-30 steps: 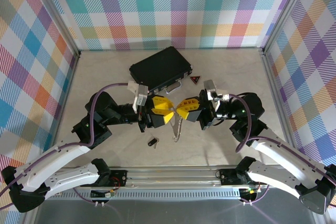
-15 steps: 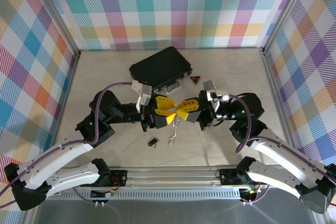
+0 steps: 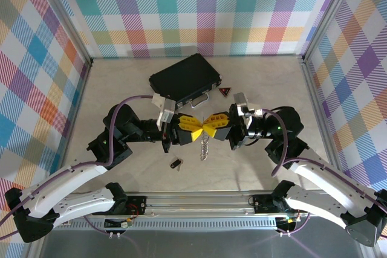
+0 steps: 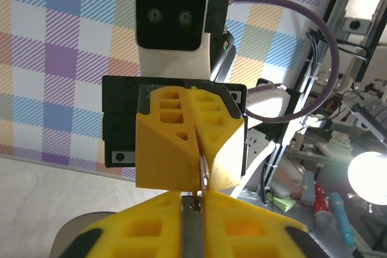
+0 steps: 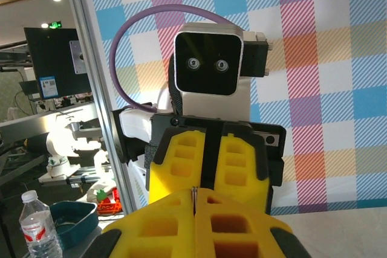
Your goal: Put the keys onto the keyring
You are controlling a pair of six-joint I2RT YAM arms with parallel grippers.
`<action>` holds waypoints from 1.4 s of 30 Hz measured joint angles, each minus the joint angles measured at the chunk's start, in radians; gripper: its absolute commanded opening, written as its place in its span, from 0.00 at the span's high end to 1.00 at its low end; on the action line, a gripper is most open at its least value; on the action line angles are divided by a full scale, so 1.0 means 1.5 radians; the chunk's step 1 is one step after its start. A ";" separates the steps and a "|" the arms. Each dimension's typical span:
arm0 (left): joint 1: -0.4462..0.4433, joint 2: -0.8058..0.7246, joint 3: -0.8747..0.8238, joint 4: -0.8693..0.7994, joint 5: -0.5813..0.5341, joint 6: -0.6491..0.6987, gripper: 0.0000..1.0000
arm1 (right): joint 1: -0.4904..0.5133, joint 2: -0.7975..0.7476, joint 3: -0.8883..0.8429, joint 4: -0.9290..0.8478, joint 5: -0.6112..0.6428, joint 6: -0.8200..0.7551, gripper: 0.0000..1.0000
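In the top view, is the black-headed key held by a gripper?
No, the black-headed key lies loose on the table, on the near side of the left gripper.

L arm (image 3: 72, 185) & R arm (image 3: 314, 176) reach fwd from bases, forearms turned inward toward each other, wrists approx level. L pincer (image 3: 198, 127) & R pincer (image 3: 207, 124) meet tip to tip at centre, touching. R jaws pressed together, L jaws still closing, yellow fingers (image 4: 230, 228) near flush.

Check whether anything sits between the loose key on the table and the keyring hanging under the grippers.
Nothing visible does. The key lies on bare table, left of and nearer the arm bases than the keyring, which dangles well above the surface. The black case and triangle sit farther back.
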State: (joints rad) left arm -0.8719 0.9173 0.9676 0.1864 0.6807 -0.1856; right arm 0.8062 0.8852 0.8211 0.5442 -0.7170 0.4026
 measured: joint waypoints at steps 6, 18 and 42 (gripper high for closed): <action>0.000 0.000 0.000 0.000 0.002 -0.001 1.00 | 0.000 -0.008 0.000 -0.017 0.007 -0.011 1.00; 0.000 0.001 0.000 -0.003 0.005 -0.001 0.89 | 0.000 -0.016 0.000 -0.039 0.011 -0.020 1.00; 0.000 -0.003 0.000 -0.002 0.000 0.000 0.90 | 0.001 -0.020 0.000 -0.064 0.001 -0.032 1.00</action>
State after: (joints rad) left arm -0.8719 0.9131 0.9676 0.1833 0.6807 -0.1860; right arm 0.8082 0.8558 0.8211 0.4477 -0.7158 0.3546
